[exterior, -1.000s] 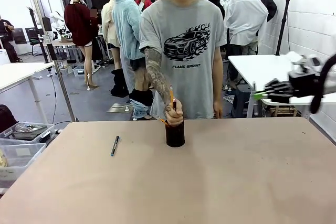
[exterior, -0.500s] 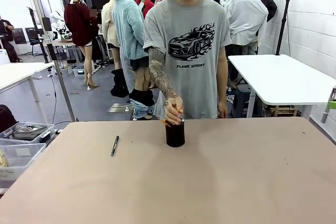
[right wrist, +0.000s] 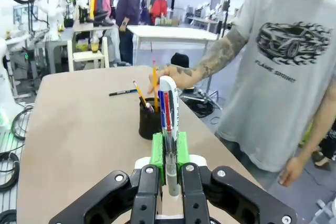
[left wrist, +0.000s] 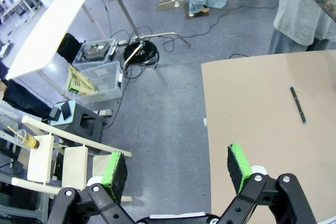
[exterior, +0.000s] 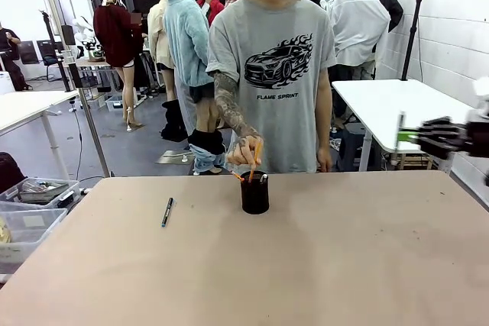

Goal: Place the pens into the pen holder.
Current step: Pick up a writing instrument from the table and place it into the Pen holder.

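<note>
One desk (exterior: 344, 265) spans the scene. Beside its edge the robot's left hand (left wrist: 177, 166) hangs spread and empty; the right hand (right wrist: 169, 149) is clenched on the white pen (right wrist: 169, 103). A person's hand (exterior: 243, 150) holds the orange pen (exterior: 254, 159), tip in the central pen holder (exterior: 255, 198). The dark pen (exterior: 166, 212) lies on the desk, well left of the holder.

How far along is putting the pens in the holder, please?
Done: one orange pencil leans in the holder. In hand: the person's hand holds a second pencil at it, and the right gripper is shut on a white pen. Left: the dark pen on the table.
</note>
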Controlling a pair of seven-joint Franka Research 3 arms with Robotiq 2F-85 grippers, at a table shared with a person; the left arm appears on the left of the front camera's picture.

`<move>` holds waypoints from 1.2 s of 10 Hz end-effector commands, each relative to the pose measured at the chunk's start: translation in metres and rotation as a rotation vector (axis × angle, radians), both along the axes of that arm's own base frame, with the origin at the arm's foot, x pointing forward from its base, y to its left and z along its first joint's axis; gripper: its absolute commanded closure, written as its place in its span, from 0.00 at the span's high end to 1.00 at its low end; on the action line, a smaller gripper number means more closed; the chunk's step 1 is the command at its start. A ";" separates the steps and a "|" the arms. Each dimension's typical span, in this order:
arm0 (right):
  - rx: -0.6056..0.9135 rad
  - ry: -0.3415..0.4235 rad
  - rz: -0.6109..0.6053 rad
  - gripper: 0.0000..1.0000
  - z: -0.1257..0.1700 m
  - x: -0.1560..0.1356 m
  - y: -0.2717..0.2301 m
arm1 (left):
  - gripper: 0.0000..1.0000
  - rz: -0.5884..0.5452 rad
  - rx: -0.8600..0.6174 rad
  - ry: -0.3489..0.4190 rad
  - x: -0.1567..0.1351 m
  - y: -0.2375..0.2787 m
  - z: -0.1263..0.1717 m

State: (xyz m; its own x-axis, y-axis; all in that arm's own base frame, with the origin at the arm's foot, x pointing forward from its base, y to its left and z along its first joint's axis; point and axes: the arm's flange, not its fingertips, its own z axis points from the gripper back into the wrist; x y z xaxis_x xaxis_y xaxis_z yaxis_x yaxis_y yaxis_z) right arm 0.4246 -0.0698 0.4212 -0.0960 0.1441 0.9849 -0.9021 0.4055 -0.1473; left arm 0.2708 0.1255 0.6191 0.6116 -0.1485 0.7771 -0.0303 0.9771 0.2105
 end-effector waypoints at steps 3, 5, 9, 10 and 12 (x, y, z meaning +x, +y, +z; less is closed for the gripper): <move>-0.030 0.047 0.062 0.00 0.007 0.078 0.092 | 1.00 0.010 0.000 -0.008 0.001 -0.001 -0.001; 0.002 0.031 0.127 0.00 0.010 0.105 0.125 | 1.00 0.010 0.000 -0.008 0.001 -0.001 -0.001; -0.034 0.097 0.281 0.00 0.000 0.181 0.205 | 1.00 0.010 0.000 -0.008 0.001 -0.001 -0.001; -0.033 0.121 0.318 0.00 -0.004 0.198 0.227 | 1.00 0.010 0.000 -0.008 0.001 -0.001 -0.001; -0.024 0.151 0.388 0.00 -0.014 0.217 0.252 | 1.00 0.010 0.000 -0.008 0.001 -0.001 -0.001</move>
